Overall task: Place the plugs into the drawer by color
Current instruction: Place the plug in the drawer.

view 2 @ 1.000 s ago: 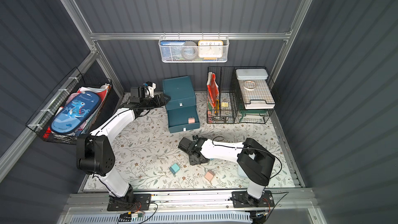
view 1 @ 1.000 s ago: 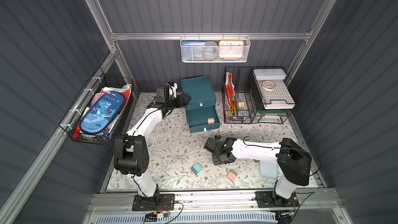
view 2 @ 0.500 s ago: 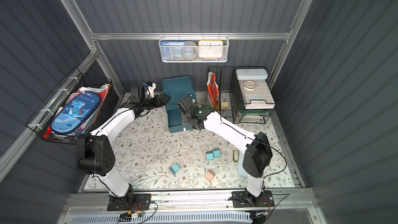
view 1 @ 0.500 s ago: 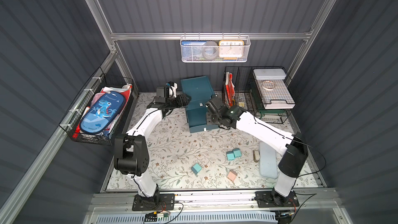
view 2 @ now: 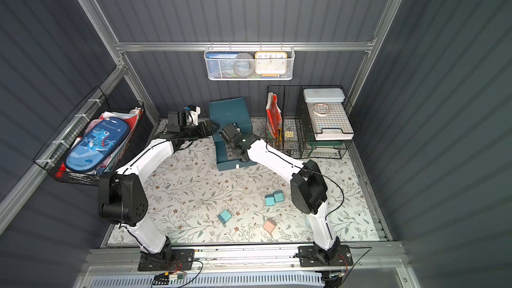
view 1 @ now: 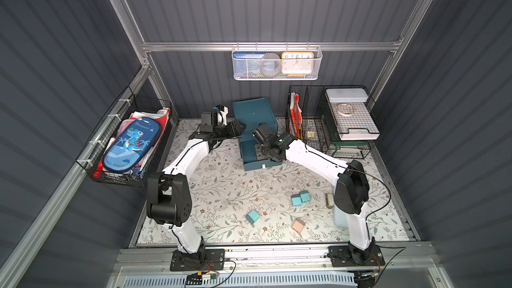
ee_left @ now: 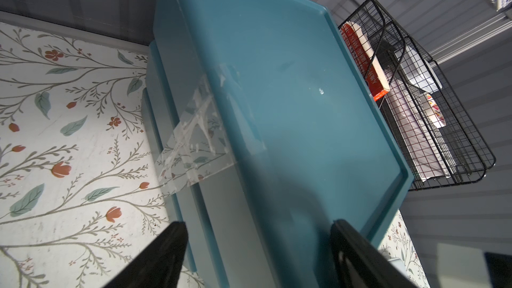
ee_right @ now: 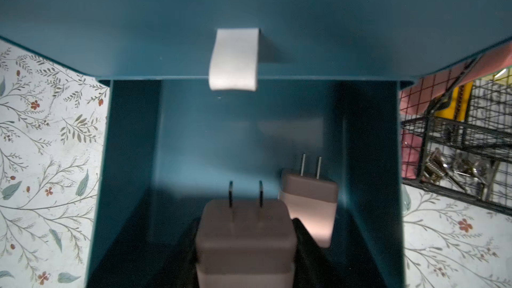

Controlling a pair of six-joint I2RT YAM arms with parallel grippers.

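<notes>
**Pink plug held over the open drawer**

Nearest the front edge, a loose pink plug [view 1: 298, 225] lies on the mat [view 1: 221, 189], with a single blue-green plug [view 1: 252, 216] near it. Just beyond sits a touching pair of blue-green plugs [view 1: 296, 200], and a stapler [view 1: 329, 200] lies close to the right arm.

Farther back, the drawer [view 1: 250, 166] stands pulled out from the cabinet [view 1: 253, 112]. The right gripper [ee_right: 246, 247] hangs over it, its fingers [ee_right: 303, 241] pinching the held plug [ee_right: 245, 234] — pink, with its prongs pointing toward the cabinet. A second pink plug [ee_right: 309, 206] lies on the drawer floor by one side wall, prongs the same way. A white tab [ee_right: 234, 59] hangs on the drawer front above.

The left gripper [ee_left: 257, 227] is at the cabinet's upper edge on the left arm's side, with its jaws spread. One finger is beside the side wall and one is over the top — whether either touches cannot be told.

Farthest back, the wire organizers [view 1: 329, 123] stand against the wall.
</notes>
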